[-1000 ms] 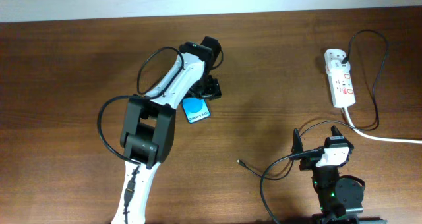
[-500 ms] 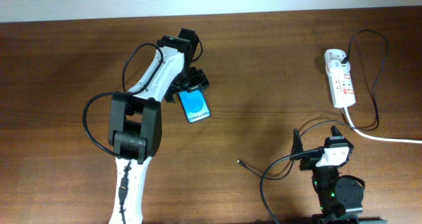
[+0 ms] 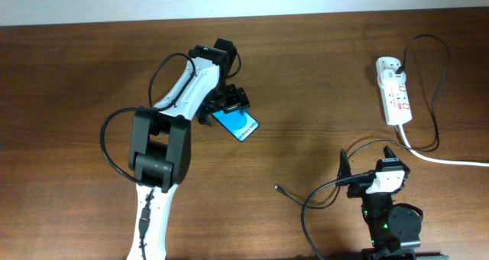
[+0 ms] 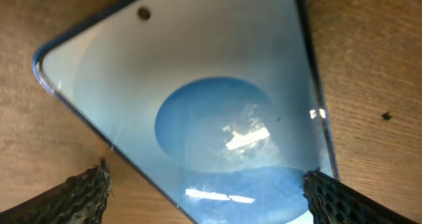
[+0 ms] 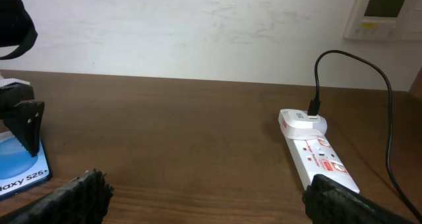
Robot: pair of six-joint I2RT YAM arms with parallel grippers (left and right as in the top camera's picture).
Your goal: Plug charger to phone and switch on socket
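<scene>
The phone [image 3: 242, 125] lies flat on the table, blue screen up, turned diagonally. My left gripper [image 3: 226, 107] is open over its upper end. In the left wrist view the phone [image 4: 224, 99] fills the frame between the spread fingers [image 4: 208, 196]; the right finger touches its edge and the left finger stands apart. The socket [image 3: 394, 95] lies at the far right. The charger's thin black cable runs from it, and its small plug [image 3: 278, 188] lies on the wood at front centre. My right gripper [image 3: 367, 162] is open and empty, far from the socket [image 5: 316, 155].
The socket's thick white cord [image 3: 451, 160] runs off the right edge. The charger cable loops [image 3: 437, 99] right of the strip and in front of my right arm. A wall [image 5: 198, 26] stands behind the table's far edge.
My left gripper has swung around the phone's upper end. The phone has turned from nearly upright to diagonal, its lower end moving right. The right arm has not moved.
</scene>
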